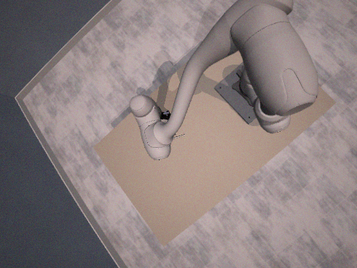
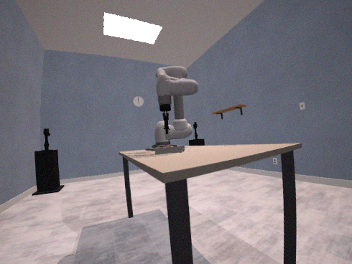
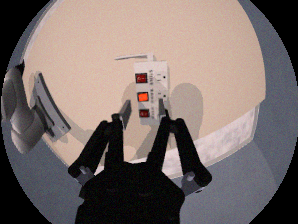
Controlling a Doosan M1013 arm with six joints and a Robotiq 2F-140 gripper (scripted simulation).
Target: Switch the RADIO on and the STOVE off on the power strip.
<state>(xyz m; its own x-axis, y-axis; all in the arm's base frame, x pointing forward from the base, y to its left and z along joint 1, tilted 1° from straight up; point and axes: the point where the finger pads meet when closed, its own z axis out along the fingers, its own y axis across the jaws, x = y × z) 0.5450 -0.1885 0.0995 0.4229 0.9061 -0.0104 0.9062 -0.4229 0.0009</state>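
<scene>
The white power strip (image 3: 149, 91) lies flat on the tan table, the right way up, with three red rocker switches in a row. The middle switch (image 3: 143, 98) glows bright orange-red; the far switch (image 3: 141, 78) and the near switch (image 3: 144, 113) look darker. The labels are too small to read. My gripper (image 3: 144, 105) hangs above the strip's near end, fingers parted and empty, one tip on each side of the near switch. In the exterior view the gripper (image 2: 166, 126) hovers a little above the strip (image 2: 169, 148). In the top view the arm hides the strip.
The robot's grey base plate (image 1: 236, 97) is bolted to the table behind the strip; it also shows in the wrist view (image 3: 47, 104). The table's edge (image 3: 220, 137) runs close to the strip's near side.
</scene>
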